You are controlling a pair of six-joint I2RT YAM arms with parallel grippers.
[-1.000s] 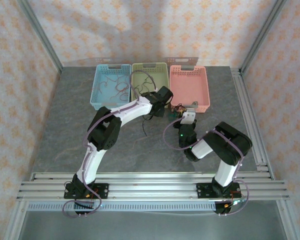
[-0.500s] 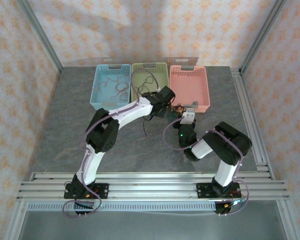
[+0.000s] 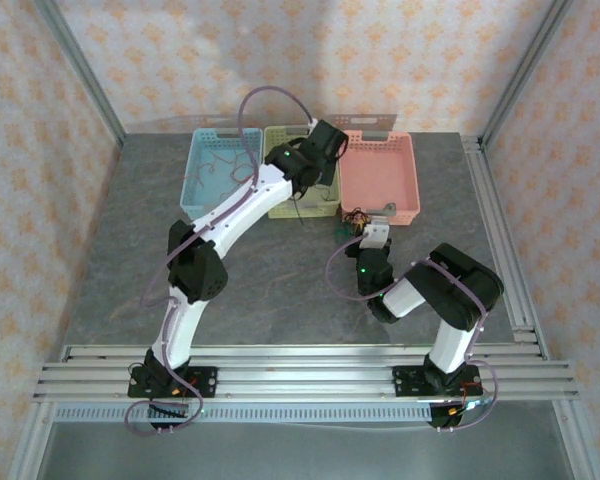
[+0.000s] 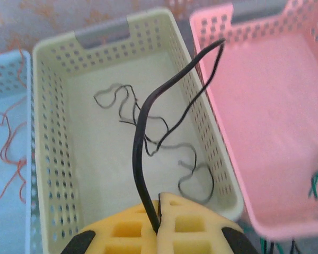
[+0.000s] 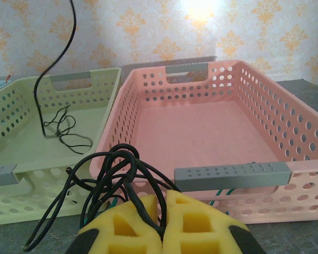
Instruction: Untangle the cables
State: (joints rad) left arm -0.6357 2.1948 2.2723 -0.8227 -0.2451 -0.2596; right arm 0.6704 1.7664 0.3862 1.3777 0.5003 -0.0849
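My left arm is now hanging over the green basket (image 4: 47,159), having swung up from the knot beside the pink basket (image 5: 302,132). My left gripper (image 4: 159,209) is pinching one black cable (image 4: 136,153), pulled free and dangling above strands (image 4: 172,144) lying inside. My right gripper (image 5: 163,203) is clamping the remaining tangle (image 5: 132,169) above the table, just in front of the pink basket.

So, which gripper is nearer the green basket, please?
Left: the left gripper hangs over the green basket with a black cable; the right gripper sits before the pink basket.
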